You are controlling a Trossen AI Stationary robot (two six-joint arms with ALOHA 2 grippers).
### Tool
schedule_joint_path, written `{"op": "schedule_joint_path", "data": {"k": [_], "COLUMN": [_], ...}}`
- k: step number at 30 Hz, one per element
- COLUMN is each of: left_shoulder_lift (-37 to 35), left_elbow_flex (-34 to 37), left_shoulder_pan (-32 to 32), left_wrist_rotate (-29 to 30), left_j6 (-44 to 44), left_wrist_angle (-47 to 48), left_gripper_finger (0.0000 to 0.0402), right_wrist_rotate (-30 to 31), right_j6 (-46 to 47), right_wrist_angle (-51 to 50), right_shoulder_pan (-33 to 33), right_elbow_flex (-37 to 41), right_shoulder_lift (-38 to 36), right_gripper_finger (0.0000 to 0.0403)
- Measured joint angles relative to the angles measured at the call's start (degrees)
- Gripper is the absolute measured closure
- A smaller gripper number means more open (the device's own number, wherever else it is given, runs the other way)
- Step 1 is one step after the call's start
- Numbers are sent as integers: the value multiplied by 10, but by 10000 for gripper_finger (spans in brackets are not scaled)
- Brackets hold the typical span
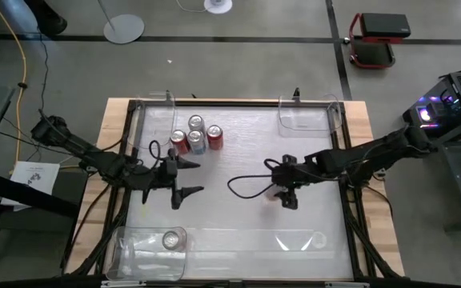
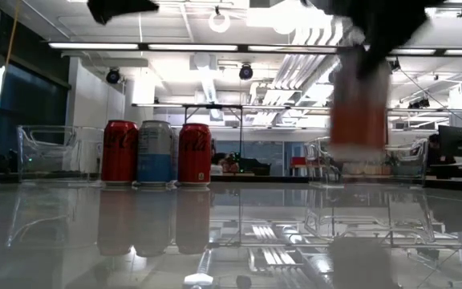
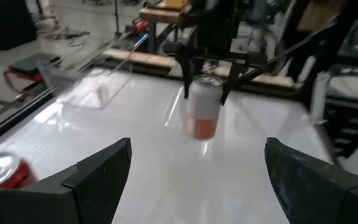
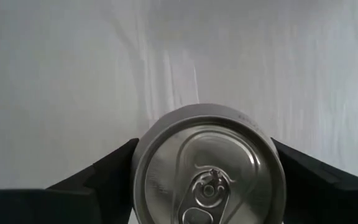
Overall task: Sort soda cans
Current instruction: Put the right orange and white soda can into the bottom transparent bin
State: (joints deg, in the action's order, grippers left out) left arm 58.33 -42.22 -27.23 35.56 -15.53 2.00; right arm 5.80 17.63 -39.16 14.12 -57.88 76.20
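White-and-orange can (image 3: 204, 107) pinched upright between right gripper (image 1: 286, 194) fingers, right of table (image 1: 238, 172) centre, apparently lifted off the surface. Four cans (image 1: 195, 137) clustered at rear left: two red, two silver. One can (image 1: 170, 239) inside front-left bin (image 1: 130, 248). Left gripper (image 1: 190, 178) spread wide, empty, just in front of the cluster.

You have four cans (image 1: 194, 137) clustered touching at the table (image 1: 238, 136) back left. One can (image 1: 170, 239) lies in the front-left bin (image 1: 134, 254). The right gripper (image 1: 282, 194) holds a can (image 3: 204, 112) upright at centre-right, lifted clear.
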Motion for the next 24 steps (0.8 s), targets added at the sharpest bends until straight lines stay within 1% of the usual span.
{"op": "schedule_joint_path", "data": {"k": [5,8,13,16,20,24], "left_shoulder_lift": [0,0,8,22,52,88], "left_elbow_flex": [-26,-32,-33,-33,-33,-33], "left_shoulder_pan": [-47,-79,-136,-171,-209,-233], "left_wrist_rotate": [44,42,41,59,91,100], "left_j6": [5,-24,-98,-142,-214,-274], "left_wrist_angle": [26,44,47,52,72,73], "left_gripper_finger": [55,55,55,55,55,55], "right_wrist_rotate": [24,44,48,48,42,45], "right_j6": [5,11,16,15,3,7], "right_wrist_angle": [-26,-32,-46,-57,-109,-138], "right_shoulder_pan": [56,86,119,128,135,142], "right_elbow_flex": [-128,-212,-347,-439,-553,-651], "right_shoulder_lift": [76,134,257,328,434,515], "right_gripper_finger": [120,120,120,120,120,120]}}
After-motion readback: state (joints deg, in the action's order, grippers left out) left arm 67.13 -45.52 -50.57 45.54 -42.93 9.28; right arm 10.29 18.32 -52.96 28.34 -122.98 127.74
